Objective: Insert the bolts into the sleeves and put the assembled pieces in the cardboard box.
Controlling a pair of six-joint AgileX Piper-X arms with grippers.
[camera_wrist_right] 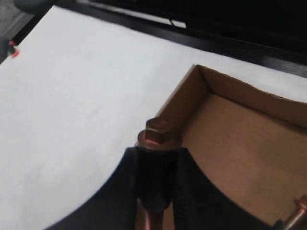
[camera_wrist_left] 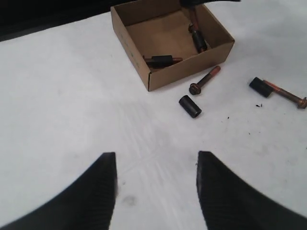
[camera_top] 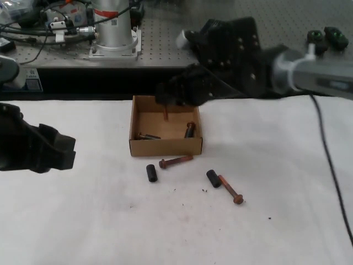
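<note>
The open cardboard box (camera_top: 165,147) stands mid-bench on the white cloth. Two assembled pieces (camera_wrist_left: 160,61) (camera_wrist_left: 197,39) lie inside it. My right gripper (camera_top: 175,94) hangs over the box's back edge, shut on a copper bolt (camera_wrist_right: 158,136) whose shaft (camera_top: 165,114) points down into the box (camera_wrist_right: 240,139). In front of the box lie a loose bolt (camera_top: 176,160), a black sleeve (camera_top: 151,173), and another sleeve (camera_top: 213,178) touching a second bolt (camera_top: 230,189). My left gripper (camera_wrist_left: 156,187) is open with nothing in it, high at the left, well away from the parts.
Behind the cloth is a perforated metal table with a metal post (camera_top: 113,25) and cables. A black cable (camera_top: 331,165) runs down the right side of the cloth. Bare white cloth (camera_top: 83,221) spreads along the front.
</note>
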